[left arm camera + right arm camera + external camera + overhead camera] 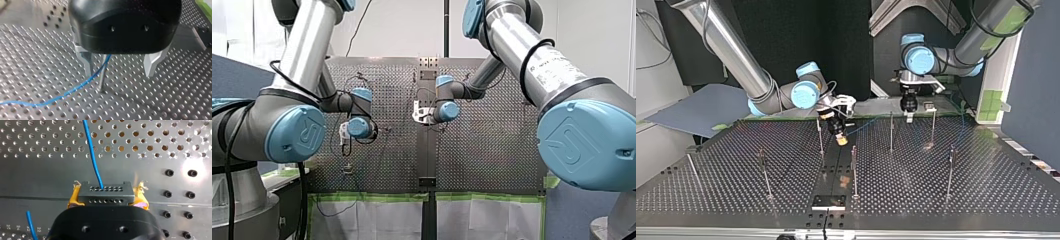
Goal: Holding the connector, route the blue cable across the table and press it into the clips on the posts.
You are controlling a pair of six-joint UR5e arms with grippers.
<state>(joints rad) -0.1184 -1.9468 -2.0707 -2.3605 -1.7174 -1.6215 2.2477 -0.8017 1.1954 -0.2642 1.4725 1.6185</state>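
My right gripper (108,191) clamps its yellow pads (73,199) on the black connector (105,196). The blue cable (92,157) runs ahead from the connector's face over the perforated table (37,175). My left gripper (118,74) holds its metal fingers (86,60) spread wide around a thin post (102,77), and the cable crosses at the post between them and trails off over the table.

The black left gripper (119,73) spreads its metal fingers around a thin metal post (102,80); a thin blue cable (75,88) crosses it above the perforated metal table (162,100)
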